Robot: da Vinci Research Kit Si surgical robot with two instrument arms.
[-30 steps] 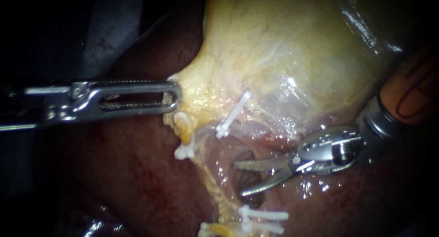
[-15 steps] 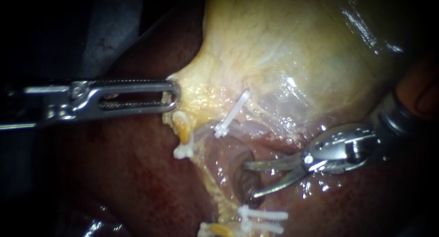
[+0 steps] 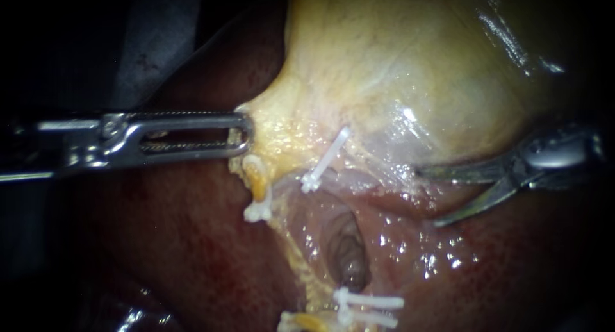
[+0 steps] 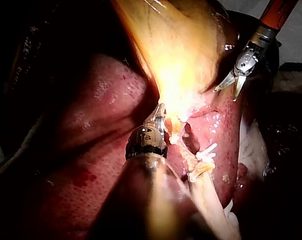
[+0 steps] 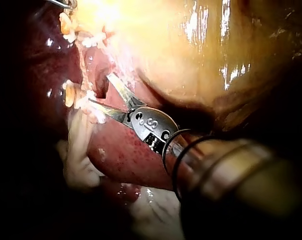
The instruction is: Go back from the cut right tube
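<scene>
While it gapes, right instrument (image 3: 428, 199) beside gallbladder (image 3: 397, 63)

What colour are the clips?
The clips are white; the endoscope view shows them best.

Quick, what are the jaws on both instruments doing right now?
Left instrument: jaws shut on the edge of the gallbladder.
Right instrument: jaws open, holding nothing.
</scene>
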